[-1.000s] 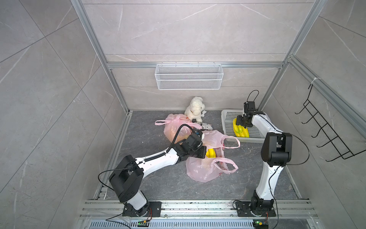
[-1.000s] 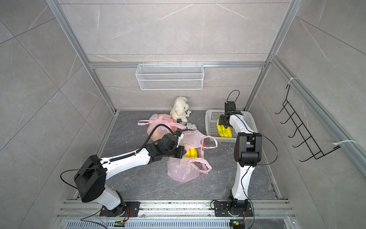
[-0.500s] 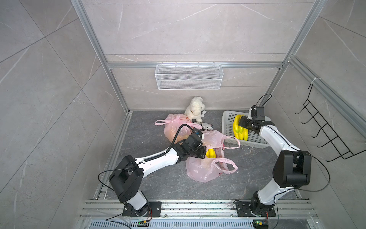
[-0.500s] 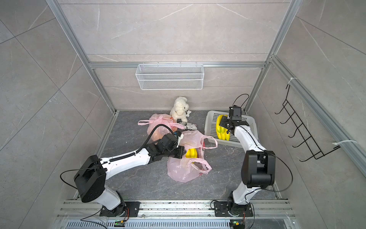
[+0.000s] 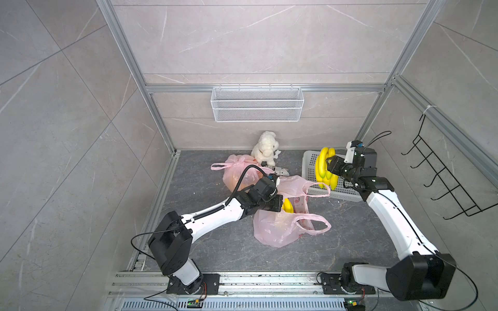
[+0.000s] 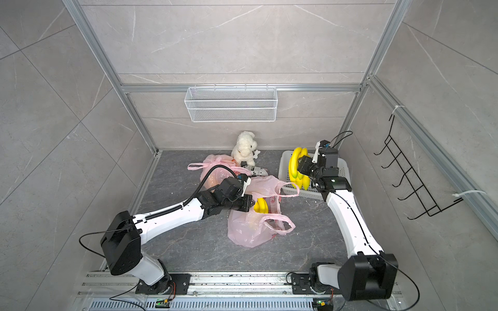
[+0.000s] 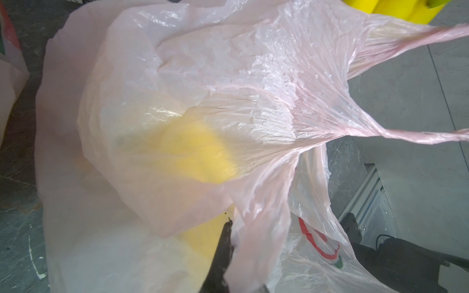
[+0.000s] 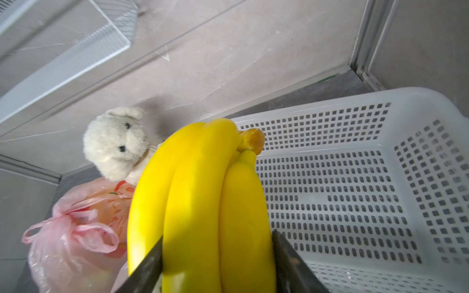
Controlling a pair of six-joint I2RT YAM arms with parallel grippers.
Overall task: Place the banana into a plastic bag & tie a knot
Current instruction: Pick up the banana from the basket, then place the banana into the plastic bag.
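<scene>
While the left pincer (image 5: 279,206) clamps the plastic bag (image 5: 275,233), the right pincer (image 5: 329,164) clasps the banana bunch (image 5: 320,172) above the basket (image 5: 348,192).

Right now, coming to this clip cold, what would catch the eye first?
The bright yellow banana bunch, clamped in the right gripper by the white basket at the back. Then the open pink bag mid-floor, its rim pinched by the left gripper, with yellow fruit showing inside.

Bare floor (image 5: 350,229) right of open pink bag (image 5: 272,231): clear lane. Left arm (image 5: 215,212) blocks its left side; white basket (image 5: 308,167), tied bag (image 5: 234,175), plush toy (image 5: 265,146) crowd behind.
</scene>
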